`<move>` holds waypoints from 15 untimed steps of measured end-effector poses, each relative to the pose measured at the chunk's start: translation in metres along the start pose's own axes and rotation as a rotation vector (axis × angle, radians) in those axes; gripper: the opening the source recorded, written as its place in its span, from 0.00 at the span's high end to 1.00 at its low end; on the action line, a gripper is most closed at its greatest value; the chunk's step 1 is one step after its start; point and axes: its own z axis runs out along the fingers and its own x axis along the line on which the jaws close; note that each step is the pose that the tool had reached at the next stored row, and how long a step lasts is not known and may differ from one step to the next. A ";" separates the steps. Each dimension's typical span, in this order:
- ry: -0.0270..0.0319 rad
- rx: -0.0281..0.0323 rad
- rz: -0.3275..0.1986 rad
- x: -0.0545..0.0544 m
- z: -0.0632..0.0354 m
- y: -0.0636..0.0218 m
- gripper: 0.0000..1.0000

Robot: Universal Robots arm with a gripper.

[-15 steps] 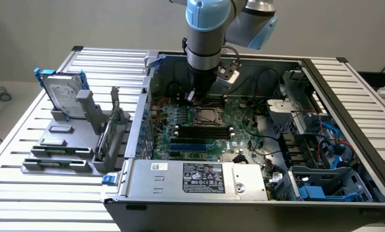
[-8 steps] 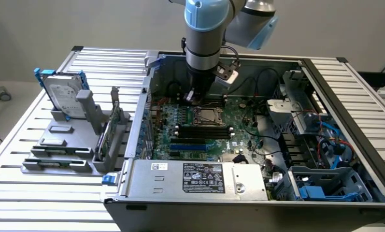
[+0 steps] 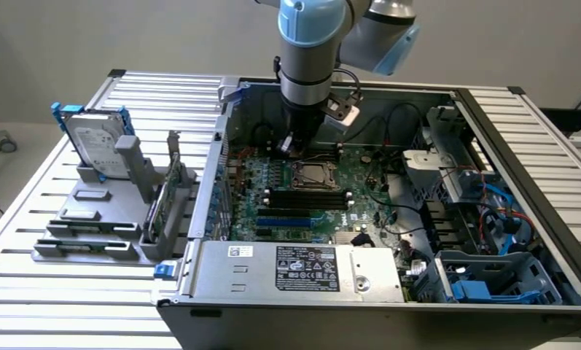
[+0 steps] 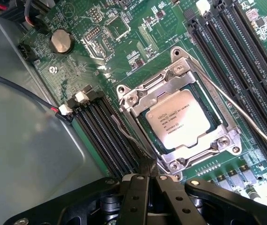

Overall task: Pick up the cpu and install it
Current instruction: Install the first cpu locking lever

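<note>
Gripper [image 4: 148, 172] pinched closed, tips at the socket's [image 4: 134, 99] edge; cpu [image 4: 178, 119] seated inside

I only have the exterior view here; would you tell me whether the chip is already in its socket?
Observer: Yes. In the wrist view the chip lies flat inside the socket frame, printed side up.
Operator: And the hand?
Observer: The hand is shut, its tips right beside a corner of that frame.
Operator: Is any lever sticking out?
Observer: One thin wire lever angles out across the memory slots.
</note>
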 end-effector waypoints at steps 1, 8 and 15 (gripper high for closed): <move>0.0001 0.0000 0.000 0.000 0.0002 0.0000 0.89; 0.0000 -0.0001 0.000 0.000 0.0017 0.0001 0.89; 0.0000 0.0000 0.000 0.000 0.0028 0.0010 0.89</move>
